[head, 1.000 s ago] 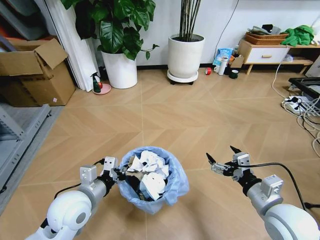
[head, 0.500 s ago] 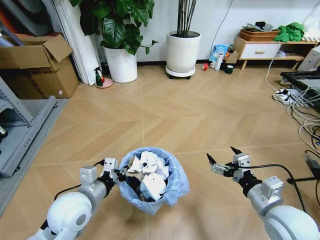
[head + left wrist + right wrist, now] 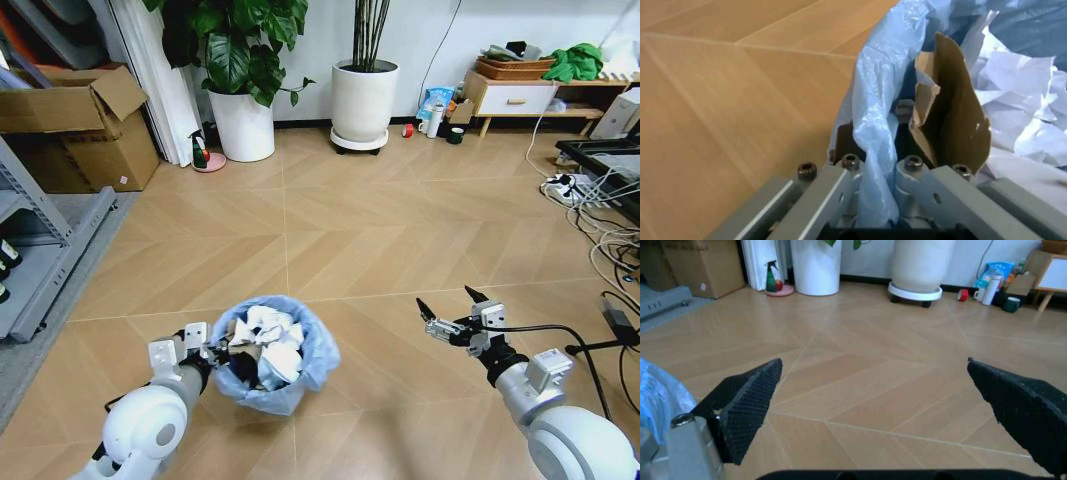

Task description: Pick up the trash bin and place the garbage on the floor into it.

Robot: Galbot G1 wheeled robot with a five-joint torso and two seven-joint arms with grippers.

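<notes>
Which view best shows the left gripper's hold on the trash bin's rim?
The left wrist view: the left gripper is clamped on the trash bin at its blue-lined rim. The head view shows the contact from afar; the right wrist view catches just a blue sliver of bag.

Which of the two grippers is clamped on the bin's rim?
The left gripper, pinching the trash bin rim and blue liner; the right gripper hangs open over bare floor.

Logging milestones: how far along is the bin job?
Still under way: the bin is heaped with crumpled paper, and no litter shows on the bare floor ahead. In hand: the left tool is clamped on the bin's bag-lined rim. The right tool hangs open and empty. Left: nothing visible to pick up.
</notes>
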